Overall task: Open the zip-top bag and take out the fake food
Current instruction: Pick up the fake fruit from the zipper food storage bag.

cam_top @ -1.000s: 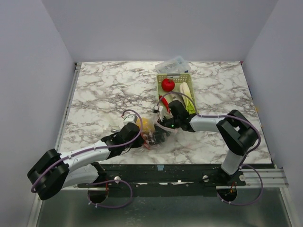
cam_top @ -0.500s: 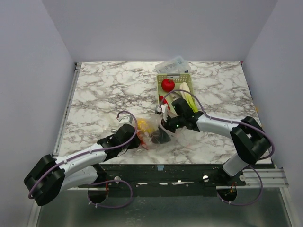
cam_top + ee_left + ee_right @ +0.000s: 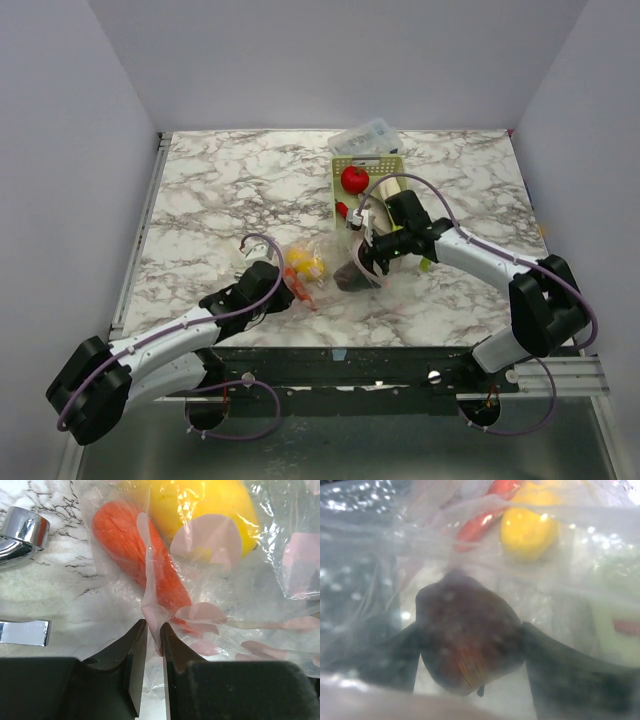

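Note:
The zip-top bag (image 3: 322, 268) lies crumpled near the table's front middle. It holds a yellow lemon (image 3: 306, 265) and an orange carrot (image 3: 300, 287). My left gripper (image 3: 278, 291) is shut on a fold of the bag (image 3: 152, 611), just below the carrot (image 3: 145, 565) and lemon (image 3: 210, 510). My right gripper (image 3: 366, 258) is shut on the dark purple beet (image 3: 350, 278) at the bag's right end. In the right wrist view the beet (image 3: 467, 635) sits between my fingers (image 3: 560, 670) behind cloudy plastic. The lemon (image 3: 527, 530) and a red piece (image 3: 485, 515) lie beyond it.
The pale green basket (image 3: 391, 166) stands behind the right gripper with a red round fruit (image 3: 354, 179), a red chili (image 3: 344, 211) and a pale leek in it. A clear rigid box (image 3: 367, 136) stands behind the basket. A chrome fitting (image 3: 20, 535) lies left of the bag.
My right gripper has moved right and back with the beet, away from the left gripper. The left gripper has drawn slightly left with the bag fold, and the bag has stretched out.

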Motion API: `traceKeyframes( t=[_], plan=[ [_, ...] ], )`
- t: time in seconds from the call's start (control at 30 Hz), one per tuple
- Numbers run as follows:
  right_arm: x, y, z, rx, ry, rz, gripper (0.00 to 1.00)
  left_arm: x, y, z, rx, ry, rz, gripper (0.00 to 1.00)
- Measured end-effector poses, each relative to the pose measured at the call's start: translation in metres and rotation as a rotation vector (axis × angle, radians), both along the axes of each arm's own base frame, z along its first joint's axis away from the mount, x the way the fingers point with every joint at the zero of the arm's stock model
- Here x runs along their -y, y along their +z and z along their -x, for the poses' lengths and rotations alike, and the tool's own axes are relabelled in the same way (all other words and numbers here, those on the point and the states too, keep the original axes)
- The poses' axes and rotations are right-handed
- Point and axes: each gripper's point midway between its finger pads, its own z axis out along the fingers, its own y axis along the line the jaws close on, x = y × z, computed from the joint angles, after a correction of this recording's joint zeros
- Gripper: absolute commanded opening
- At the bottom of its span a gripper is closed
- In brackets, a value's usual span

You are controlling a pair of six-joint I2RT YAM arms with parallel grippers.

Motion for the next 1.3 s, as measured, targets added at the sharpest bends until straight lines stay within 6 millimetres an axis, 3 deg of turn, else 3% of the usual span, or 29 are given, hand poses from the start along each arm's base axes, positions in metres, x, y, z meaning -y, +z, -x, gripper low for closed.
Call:
traceKeyframes(
  t=[0.23,0.57,1.3],
  plan=[
    [0.007,0.007,0.003,0.011,0.055,0.014,0.50,-0.004,-0.002,0.000,-0.001,0.011,0.000,0.20],
    [0.034,0.025,0.000,-0.006,0.096,-0.026,0.50,-0.009,-0.006,0.001,-0.007,0.020,0.005,0.20],
    [0.052,0.040,0.005,0.100,0.130,0.013,0.49,-0.005,-0.004,0.002,-0.026,-0.001,0.042,0.23]
  ],
)
